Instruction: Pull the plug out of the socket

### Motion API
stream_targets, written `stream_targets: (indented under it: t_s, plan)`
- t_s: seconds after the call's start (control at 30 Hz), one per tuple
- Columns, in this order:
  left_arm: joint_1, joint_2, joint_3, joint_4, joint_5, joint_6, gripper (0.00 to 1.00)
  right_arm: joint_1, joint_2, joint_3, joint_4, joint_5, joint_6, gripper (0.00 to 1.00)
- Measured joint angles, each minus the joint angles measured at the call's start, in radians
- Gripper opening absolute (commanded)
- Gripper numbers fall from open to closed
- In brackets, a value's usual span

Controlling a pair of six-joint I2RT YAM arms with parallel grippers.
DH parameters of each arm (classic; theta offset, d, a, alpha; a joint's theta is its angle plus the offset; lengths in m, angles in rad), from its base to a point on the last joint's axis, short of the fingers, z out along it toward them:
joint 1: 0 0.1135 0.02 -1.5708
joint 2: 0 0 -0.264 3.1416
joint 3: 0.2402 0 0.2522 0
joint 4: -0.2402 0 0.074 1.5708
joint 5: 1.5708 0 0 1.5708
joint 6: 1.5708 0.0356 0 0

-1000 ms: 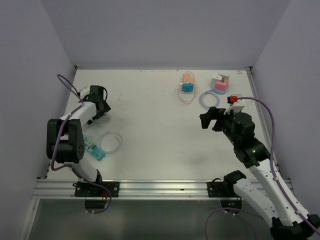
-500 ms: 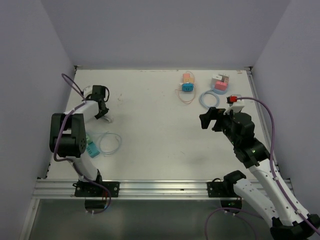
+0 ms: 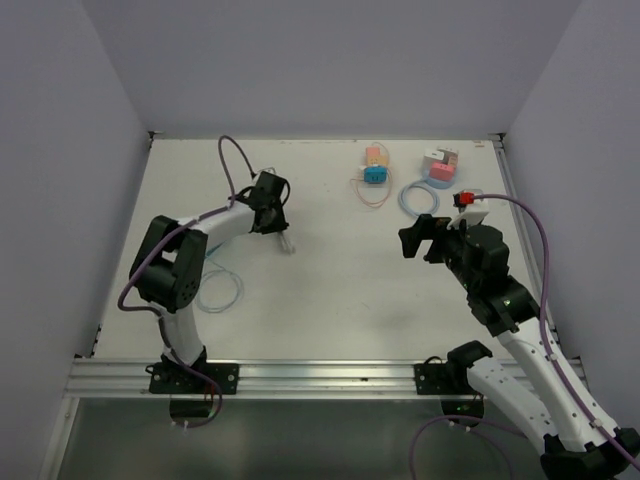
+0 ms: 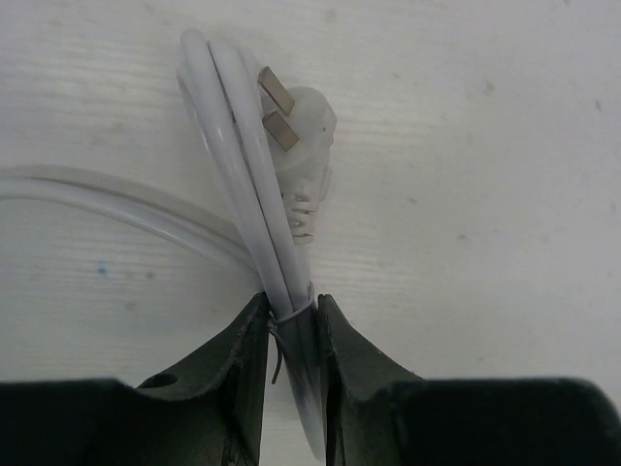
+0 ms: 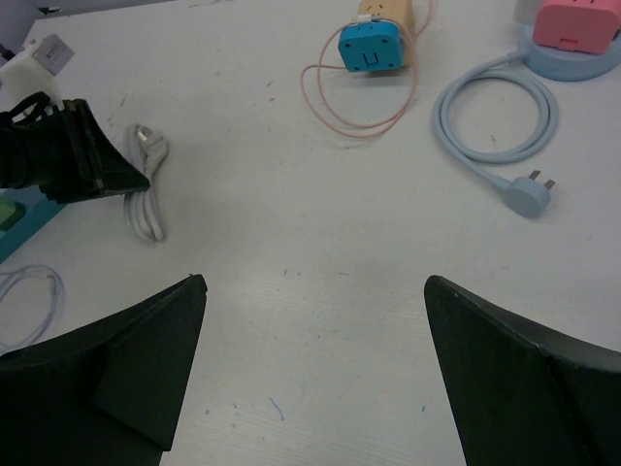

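Observation:
My left gripper (image 4: pixel 291 301) is shut on a white cable bundle (image 4: pixel 233 146) tied with a thin wire, just behind its white plug (image 4: pixel 303 121). The plug's two flat prongs are bare and sit in no socket. From above, the left gripper (image 3: pixel 268 203) is at the table's middle left and the white cable (image 3: pixel 288 243) pokes out beside it. Only a corner of the teal socket strip (image 5: pixel 12 221) shows, at the left edge of the right wrist view. My right gripper (image 5: pixel 315 282) hangs open over bare table, holding nothing.
A blue cube socket (image 3: pixel 376 175) with a thin pink cord and an orange block (image 3: pixel 376 154) sit at the back. A pink socket (image 3: pixel 440 166) on a blue base and a light blue cable coil (image 3: pixel 418 198) lie right of them. A pale cable loop (image 3: pixel 222 292) lies by the left arm.
The left gripper shut on the white cable at the far left, then swung right toward the table's middle, carrying cable and plug. The right arm has not moved.

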Motion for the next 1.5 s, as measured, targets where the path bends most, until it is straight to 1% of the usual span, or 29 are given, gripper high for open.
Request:
stream_targets:
  t_s: [0.4, 0.5, 0.53, 0.57, 0.63, 0.67, 0.7, 0.73, 0.83, 0.87, 0.9, 0.93, 1.03, 1.1, 1.13, 1.2, 1.33, 1.4, 1.5]
  plan:
    - [-0.344, 0.118, 0.164, 0.002, 0.125, 0.019, 0.11, 0.0, 0.003, 0.0, 0.0, 0.0, 0.0, 0.99]
    - [-0.416, 0.126, 0.19, 0.001, 0.134, 0.026, 0.17, 0.0, 0.003, 0.0, 0.0, 0.002, 0.0, 0.99]
    - [-0.439, 0.126, 0.196, 0.001, 0.136, 0.029, 0.2, 0.0, 0.003, 0.0, 0.0, 0.002, 0.0, 0.99]
    - [-0.461, 0.126, 0.201, 0.001, 0.137, 0.034, 0.28, 0.0, 0.003, 0.0, 0.0, 0.002, 0.0, 0.99]
    - [-0.496, 0.125, 0.204, 0.002, 0.137, 0.044, 0.4, 0.0, 0.003, 0.0, 0.0, 0.002, 0.0, 0.99]
    - [-0.509, 0.124, 0.204, 0.002, 0.136, 0.053, 0.47, 0.0, 0.003, 0.0, 0.0, 0.002, 0.0, 0.99]
    - [-0.52, 0.122, 0.204, 0.001, 0.135, 0.061, 0.52, 0.0, 0.003, 0.0, 0.0, 0.002, 0.0, 0.99]
    - [-0.527, 0.119, 0.204, -0.002, 0.132, 0.064, 0.61, 0.0, 0.003, 0.0, 0.0, 0.002, 0.0, 0.99]
    - [-0.534, 0.09, 0.203, -0.008, 0.12, 0.077, 0.7, 0.0, 0.002, 0.0, 0.0, 0.0, 0.0, 0.99]
    - [-0.533, 0.07, 0.2, -0.01, 0.109, 0.08, 0.74, 0.0, 0.002, 0.0, 0.0, 0.0, -0.001, 0.99]
    - [-0.532, 0.047, 0.196, -0.011, 0.097, 0.084, 0.76, 0.0, 0.001, 0.0, 0.001, -0.001, -0.001, 0.99]
    - [-0.532, 0.022, 0.196, -0.015, 0.081, 0.086, 0.81, 0.0, 0.001, 0.0, 0.002, -0.002, -0.001, 0.99]
    - [-0.531, -0.05, 0.196, -0.016, 0.031, 0.091, 0.82, 0.0, 0.001, 0.0, 0.012, -0.015, -0.004, 0.99]
    - [-0.529, -0.098, 0.19, -0.016, -0.016, 0.095, 0.8, 0.0, 0.004, 0.0, 0.024, -0.039, -0.008, 0.99]
    - [-0.529, -0.119, 0.183, -0.016, -0.039, 0.096, 0.77, 0.0, 0.012, 0.0, 0.032, -0.055, -0.01, 0.99]
    - [-0.523, -0.15, 0.162, -0.017, -0.079, 0.095, 0.76, 0.0, 0.035, 0.001, 0.043, -0.088, -0.016, 0.99]
    - [-0.489, -0.189, 0.077, -0.016, -0.13, 0.092, 0.74, 0.0, 0.118, 0.02, 0.045, -0.144, -0.018, 0.99]
    - [-0.46, -0.196, 0.028, -0.014, -0.138, 0.085, 0.74, 0.0, 0.171, 0.032, 0.046, -0.18, -0.016, 0.99]
    - [-0.412, -0.202, -0.043, -0.013, -0.138, 0.079, 0.71, 0.006, 0.233, 0.046, 0.057, -0.213, -0.002, 0.99]
